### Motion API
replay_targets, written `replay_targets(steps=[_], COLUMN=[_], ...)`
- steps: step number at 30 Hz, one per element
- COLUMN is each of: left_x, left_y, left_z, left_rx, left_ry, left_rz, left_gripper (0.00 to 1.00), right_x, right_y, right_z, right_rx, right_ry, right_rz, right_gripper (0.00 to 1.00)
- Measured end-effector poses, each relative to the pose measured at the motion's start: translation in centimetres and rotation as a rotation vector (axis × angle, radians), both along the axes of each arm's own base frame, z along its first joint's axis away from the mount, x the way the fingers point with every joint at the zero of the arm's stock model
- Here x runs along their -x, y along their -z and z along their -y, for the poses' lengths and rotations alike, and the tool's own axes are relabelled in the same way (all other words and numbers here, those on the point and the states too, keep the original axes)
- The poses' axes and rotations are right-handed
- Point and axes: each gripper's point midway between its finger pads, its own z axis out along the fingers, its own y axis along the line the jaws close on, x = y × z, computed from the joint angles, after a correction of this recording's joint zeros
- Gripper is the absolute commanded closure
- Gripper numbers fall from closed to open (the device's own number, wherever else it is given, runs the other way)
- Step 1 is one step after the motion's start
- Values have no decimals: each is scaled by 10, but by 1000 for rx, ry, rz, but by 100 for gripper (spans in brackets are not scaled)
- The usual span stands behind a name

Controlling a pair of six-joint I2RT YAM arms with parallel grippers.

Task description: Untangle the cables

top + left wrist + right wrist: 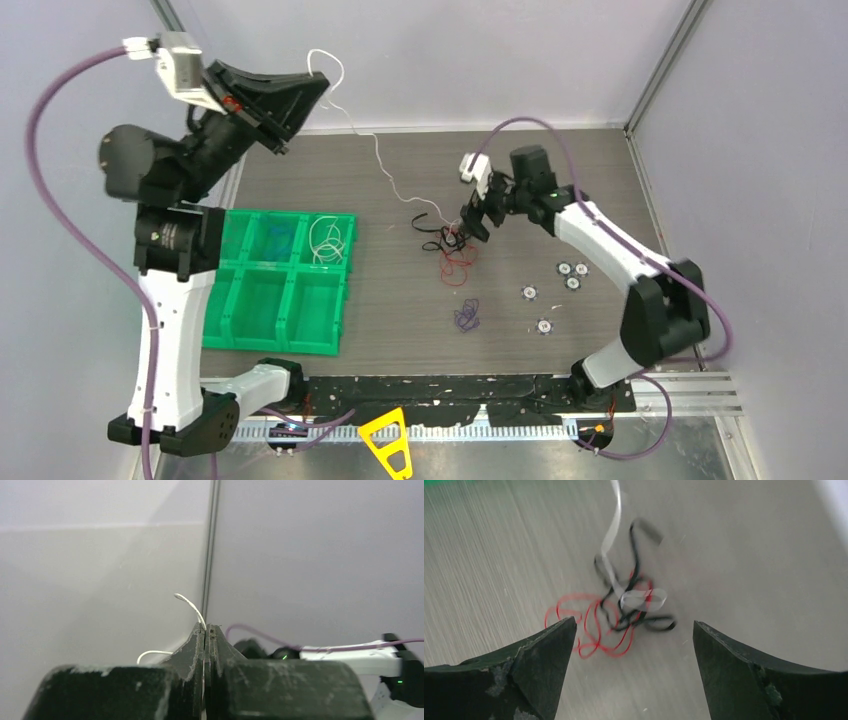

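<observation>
Grey-walled table (600,180): left gripper (322,88) high over far-left corner pinches white cable (385,172) running from red-black tangle (455,250) mid-table; right gripper (634,625) hovers above it, fingers spread. Step: freeing white; next probably grip white with right, then lift.

Tangled red, black, white cables (455,250)

Soft, even light comes down from overhead, and the arms cast only faint, fuzzy shadows on the table (400,330). The pale walls (450,60) look flat and the aluminium rail (700,392) shines a little. The right wrist view is smeared by motion: the white cable (616,520) and black cable (636,550) are streaked, while the red cable (597,625) is slightly crisper. In its own wrist view the left gripper (205,627) looms dark and soft.
</observation>
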Motion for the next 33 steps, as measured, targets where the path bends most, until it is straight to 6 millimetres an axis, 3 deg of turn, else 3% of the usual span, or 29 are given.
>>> replay_targets(steps=[2,3,5,9,13,16,20,22,23,24,25,26,27,30,33], left_x=[19,26,36,48,39,30,13,10,10,11,13,14,15,16,7], left_y=[-26,-35,-46,-58,-55,-54,-48,-47,-48,-49,-51,-52,-52,-47,-16], left_z=[-1,-2,-1,0,1,2,2,1,0,-1,-1,-2,-3,-7,-12], left_rx=[14,20,32,45,43,42,39,40,41,42,43,44,44,41,23], left_ry=[18,26,48,73,73,71,59,53,50,49,49,46,44,23,-11], left_rz=[72,97,127,164,146,134,96,86,88,89,94,97,98,84,20], left_gripper=[100,100,100,100,100,100,100,100,100,100,100,100,100,100,100], right_x=[2,3,0,-19,-36,-36,-34,-31,-29,-28,-29,-29,-31,-40,-59], right_y=[61,80,91,65,34,34,57,68,74,78,81,82,83,71,21], right_z=[4,6,5,-13,-42,-58,-71,-73,-74,-75,-75,-76,-75,-73,-75], right_rx=[87,117,136,100,47,40,78,99,109,117,125,130,137,138,75], right_ry=[-18,-27,-42,-82,-142,-187,-247,-269,-280,-288,-292,-293,-288,-246,-181], right_rz=[-103,-131,-131,-25,93,115,111,98,92,91,93,91,96,89,104], right_gripper=[5,4,4,3,4,6,13,30,49,58,81,88,93,95,95])
